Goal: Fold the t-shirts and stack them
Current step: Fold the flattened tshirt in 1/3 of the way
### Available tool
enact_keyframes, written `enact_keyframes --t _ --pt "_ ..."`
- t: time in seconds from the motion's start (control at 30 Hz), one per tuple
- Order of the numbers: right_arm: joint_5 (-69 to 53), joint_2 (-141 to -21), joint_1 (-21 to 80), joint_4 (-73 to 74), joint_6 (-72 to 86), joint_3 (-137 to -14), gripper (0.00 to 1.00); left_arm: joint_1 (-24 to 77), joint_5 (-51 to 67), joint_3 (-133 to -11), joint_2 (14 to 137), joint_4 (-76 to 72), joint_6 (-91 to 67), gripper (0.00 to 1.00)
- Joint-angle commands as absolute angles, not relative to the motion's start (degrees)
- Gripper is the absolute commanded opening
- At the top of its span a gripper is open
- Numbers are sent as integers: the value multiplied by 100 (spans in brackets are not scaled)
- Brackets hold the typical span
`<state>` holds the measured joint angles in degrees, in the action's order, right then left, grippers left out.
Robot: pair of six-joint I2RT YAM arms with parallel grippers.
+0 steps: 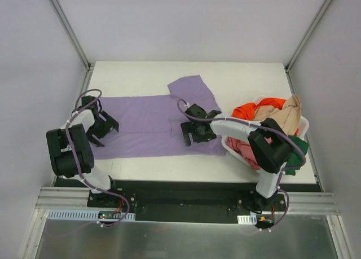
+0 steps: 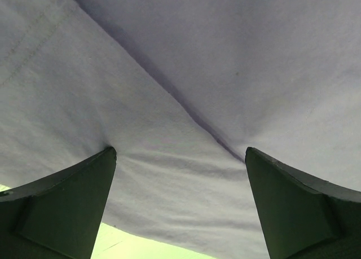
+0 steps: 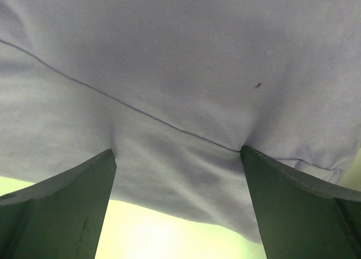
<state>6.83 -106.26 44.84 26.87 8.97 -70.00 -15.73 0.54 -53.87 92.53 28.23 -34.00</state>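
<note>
Lavender t-shirt (image 1: 148, 123) flat, creased | left tool (image 2: 180, 153), right tool (image 3: 177, 152) splayed, perhaps touching

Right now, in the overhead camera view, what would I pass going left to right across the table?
left end effector → lavender t-shirt → right end effector → white basket holding the other t-shirts

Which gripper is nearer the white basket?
Right. The right gripper is over the right end of the lavender t-shirt, just beside the white basket. The left gripper is at the shirt's far left end.
</note>
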Motion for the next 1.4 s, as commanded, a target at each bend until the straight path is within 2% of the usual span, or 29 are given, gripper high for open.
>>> enact_keyframes --t 0.0,0.37,1.07,1.37 --pt "606 -10100 4780 2927 1379 -6303 96 -1564 -737 -4861 8922 3199 -3542 99" --pt "720 -9528 5633 2804 2127 -5625 96 -1652 -957 -4281 8324 3217 -3735 99" --pt "897 -9115 5959 3103 2373 -5555 96 -1670 -1432 -4061 7752 3349 -3990 99" --pt "1493 -8667 5898 3550 1908 -6432 96 -1661 -880 -4490 7392 3445 -4087 99"
